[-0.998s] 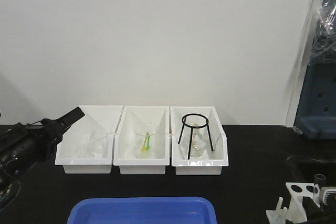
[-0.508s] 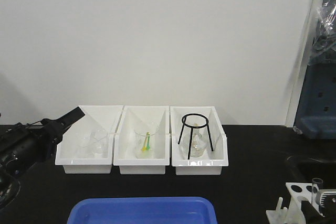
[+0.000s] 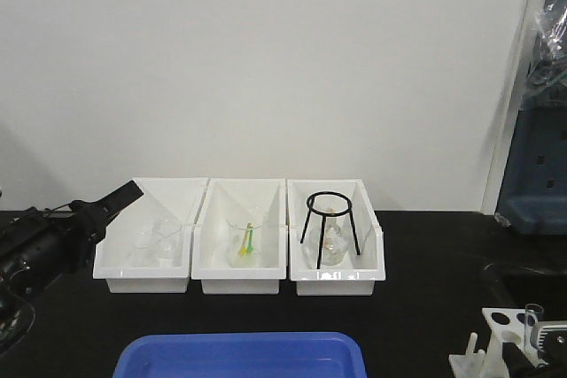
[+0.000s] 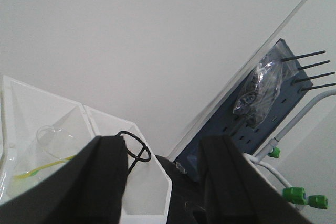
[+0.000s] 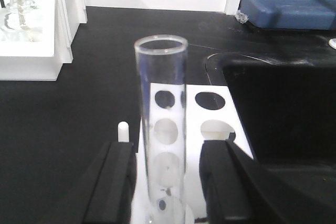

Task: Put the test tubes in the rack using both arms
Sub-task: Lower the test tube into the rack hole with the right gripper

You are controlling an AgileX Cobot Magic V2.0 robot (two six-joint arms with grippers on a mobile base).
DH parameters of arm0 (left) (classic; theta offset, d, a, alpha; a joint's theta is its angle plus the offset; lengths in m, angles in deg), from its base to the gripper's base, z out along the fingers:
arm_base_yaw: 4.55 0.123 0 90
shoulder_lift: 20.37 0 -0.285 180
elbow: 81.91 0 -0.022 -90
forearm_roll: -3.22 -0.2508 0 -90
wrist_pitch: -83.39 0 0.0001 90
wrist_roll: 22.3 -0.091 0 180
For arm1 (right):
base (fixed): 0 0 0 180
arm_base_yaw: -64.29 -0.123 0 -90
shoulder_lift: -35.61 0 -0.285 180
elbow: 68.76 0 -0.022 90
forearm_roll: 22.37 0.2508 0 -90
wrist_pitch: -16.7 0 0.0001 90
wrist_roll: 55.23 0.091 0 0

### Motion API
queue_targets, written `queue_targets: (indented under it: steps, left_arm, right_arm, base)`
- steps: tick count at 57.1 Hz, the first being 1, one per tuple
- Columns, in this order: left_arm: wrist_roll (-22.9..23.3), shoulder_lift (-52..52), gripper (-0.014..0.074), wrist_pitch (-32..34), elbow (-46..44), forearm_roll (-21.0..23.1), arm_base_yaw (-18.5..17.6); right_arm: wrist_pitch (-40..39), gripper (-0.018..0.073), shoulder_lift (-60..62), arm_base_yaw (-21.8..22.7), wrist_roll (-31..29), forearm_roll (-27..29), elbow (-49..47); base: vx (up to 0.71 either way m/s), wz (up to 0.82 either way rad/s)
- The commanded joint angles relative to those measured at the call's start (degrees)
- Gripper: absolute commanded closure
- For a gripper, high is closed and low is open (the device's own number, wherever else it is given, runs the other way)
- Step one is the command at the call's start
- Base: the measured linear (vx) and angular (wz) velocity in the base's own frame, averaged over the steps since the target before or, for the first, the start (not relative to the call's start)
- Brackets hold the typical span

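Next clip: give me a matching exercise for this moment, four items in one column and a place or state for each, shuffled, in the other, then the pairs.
Items:
1. test tube
2. black wire tripod stand
3. blue tray
4. left gripper

Places or states:
A. at the near table edge, in front of the three bins
B. upright between the right gripper fingers, over the rack
C. open, nothing between its fingers
D. standing in the right-hand white bin

Pairs: 1-B, 2-D, 3-A, 4-C
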Motion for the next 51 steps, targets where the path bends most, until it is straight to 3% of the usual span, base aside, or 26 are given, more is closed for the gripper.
queue_targets:
  steps: [1, 20, 34, 41, 51]
  left_arm:
    - [-0.16, 2.21, 0.0141, 4.14, -1.71, 1.86, 0.08]
    - [-0.16, 2.21, 0.0141, 4.14, -1.71, 1.86, 0.08]
    - [-0.16, 2.21, 0.0141, 4.14, -1.71, 1.86, 0.08]
    - [-0.17, 2.21, 0.0141, 4.19, -1.71, 1.86, 0.08]
    - [-1.11, 2.21, 0.0141, 4.33, -1.71, 1.99, 0.08]
  right_arm:
    - [-4.47, 0.0160, 1.45, 0.37, -0.83, -0.99, -1.28]
    - [-9.27, 0.0023, 2.54, 0.37, -1.44, -0.31, -1.35]
    - [-2.34, 0.0022, 10.58, 0.37, -6.93, 0.20, -1.60]
    - [8.56, 0.0022, 19.10, 0.37, -10.47, 3.57, -6.53]
    - [34.63, 0.0022, 29.91, 0.37, -17.32, 7.05, -20.80]
  base:
    - [0.00, 0.00]
    - [0.00, 0.00]
    - [0.00, 0.00]
    - [0.00, 0.00]
    - [0.00, 0.00]
